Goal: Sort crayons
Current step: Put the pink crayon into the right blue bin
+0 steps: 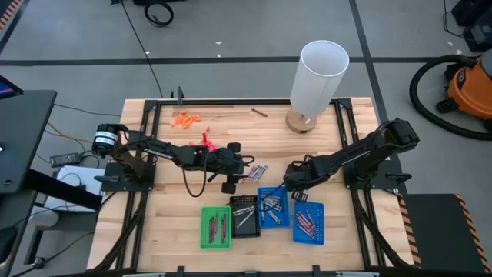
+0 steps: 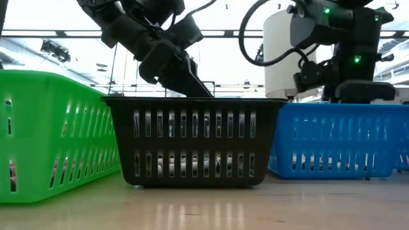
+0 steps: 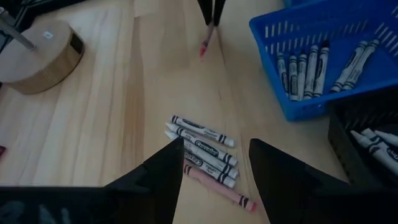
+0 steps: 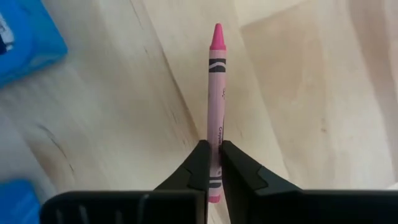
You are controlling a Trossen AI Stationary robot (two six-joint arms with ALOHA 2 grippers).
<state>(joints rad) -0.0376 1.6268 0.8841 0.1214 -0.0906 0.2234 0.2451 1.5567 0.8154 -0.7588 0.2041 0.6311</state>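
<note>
A small pile of grey-white crayons with one pink crayon (image 3: 202, 152) lies on the wooden table, also seen in the high view (image 1: 257, 171). My left gripper (image 3: 216, 142) is open just above this pile, one finger on each side of it. My right gripper (image 4: 213, 144), just right of the pile near the blue basket (image 1: 273, 206), is shut on a pink crayon (image 4: 216, 81). The left wrist view shows that crayon farther off (image 3: 204, 45). More crayons lie in the baskets. My right gripper pinches the pink crayon between its two fingers near the flat end (image 4: 215, 132). The crayon lies along the fingers, its pointed tip (image 4: 217, 30) sticking out beyond them and slanting down toward the table. Whether the tip touches the wood I cannot tell.
Near the front edge stand a green basket (image 1: 216, 227), a black one (image 1: 244, 215) and two blue ones (image 1: 308, 223). A white cylinder on a wooden base (image 1: 319, 77) stands at the far right. Orange bits (image 1: 186, 119), pink-red bits (image 1: 206, 140) and a dark crayon (image 1: 258, 111) lie at the far side.
</note>
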